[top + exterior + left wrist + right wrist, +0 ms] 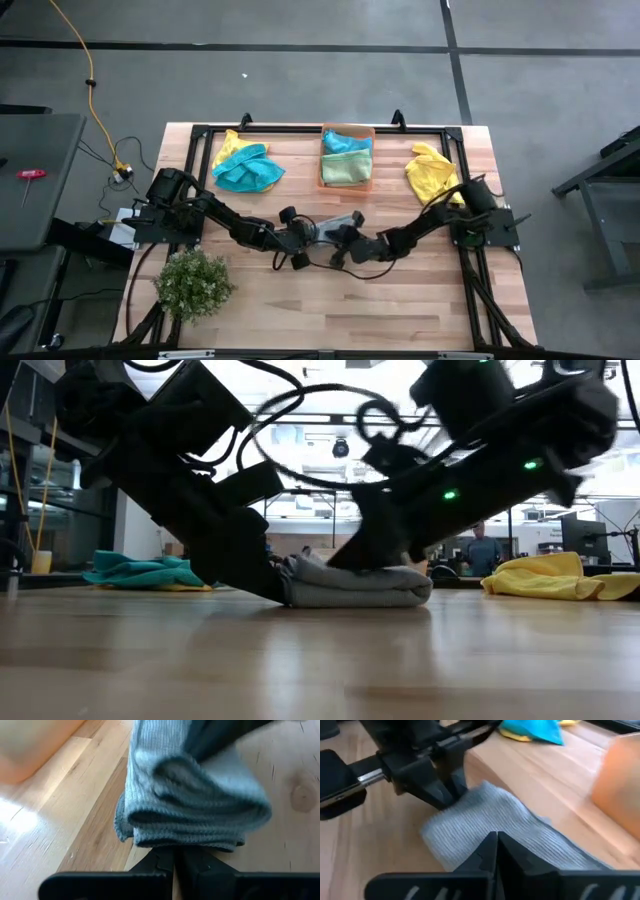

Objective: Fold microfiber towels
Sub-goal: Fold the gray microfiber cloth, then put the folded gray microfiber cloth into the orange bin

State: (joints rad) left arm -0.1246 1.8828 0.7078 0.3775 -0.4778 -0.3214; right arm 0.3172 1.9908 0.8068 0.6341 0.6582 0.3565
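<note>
Both jaws are closed tight at the same grey towel (pixel 337 222) at the middle of the tabletop (pixel 330 310): the left gripper (pixel 303 232) pinches its end nearer the left edge, the right gripper (pixel 352 240) has its shut fingertips over the top of the towel, near the left gripper, and in the left wrist view the two dark fingers meet with no gap where the cloth's edge runs between them. From the low view the grey towel lies as a flat, layered bundle on the wood, with both arms slanting down onto it from either side. After the tabletop itself, the bulkiest thing on it is the bushy green plant (pixel 192 283) near the front left corner, well apart from the work. An orange bin (pixel 347 158) stands at the middle of the far edge and holds a teal towel (pixel 345 142) at its back and a light green towel (pixel 346 168) in front of that. A teal-blue towel (pixel 246 170) lies crumpled near the far left corner, with a yellow cloth (pixel 228 143) showing under its far side. Another yellow towel (pixel 432 172) lies loosely bunched near the far right corner, just beside the right arm's base. Beyond the tabletop, in the low view, a person (pixel 484 544) stands in the room.
</note>
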